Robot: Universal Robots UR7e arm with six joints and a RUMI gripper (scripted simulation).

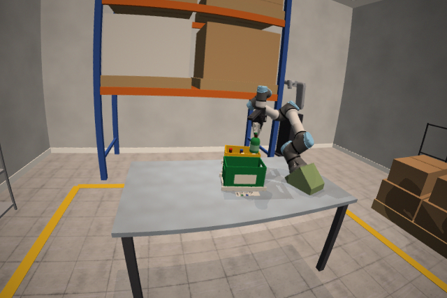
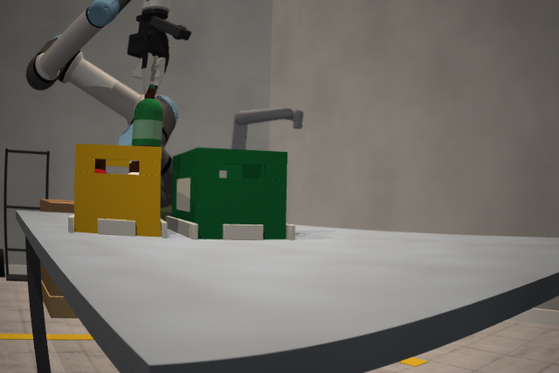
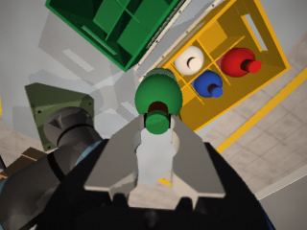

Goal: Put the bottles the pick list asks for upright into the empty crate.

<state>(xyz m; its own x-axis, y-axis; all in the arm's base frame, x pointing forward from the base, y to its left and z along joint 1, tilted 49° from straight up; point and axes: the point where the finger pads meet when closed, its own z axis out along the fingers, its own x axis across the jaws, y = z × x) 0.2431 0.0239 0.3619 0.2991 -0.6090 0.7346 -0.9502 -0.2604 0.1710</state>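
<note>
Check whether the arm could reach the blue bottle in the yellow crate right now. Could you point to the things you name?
Probably not yet: the claw (image 1: pixel 255 133) (image 2: pixel 152 86) (image 3: pixel 157 114) is shut on the green bottle (image 1: pixel 254 144) (image 2: pixel 148 120) (image 3: pixel 158 93). The blue bottle (image 3: pixel 207 84) itself looks uncovered from above, though white and red bottles (image 3: pixel 188 60) stand close beside it.

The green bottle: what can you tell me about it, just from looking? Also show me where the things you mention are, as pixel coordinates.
The green bottle (image 1: pixel 254 145) (image 2: pixel 148 121) (image 3: pixel 158 93) has a rounded shoulder, a slim dark brown neck and a green cap. A paler green label wraps its body, which looks smooth and slightly shiny, perhaps glass or plastic. It hangs roughly upright, its neck and cap held between the robot's jaws, above the level of the yellow crate's rim (image 1: pixel 236 147) (image 2: pixel 118 148) (image 3: pixel 274 34). Nothing else visibly touches it.
</note>
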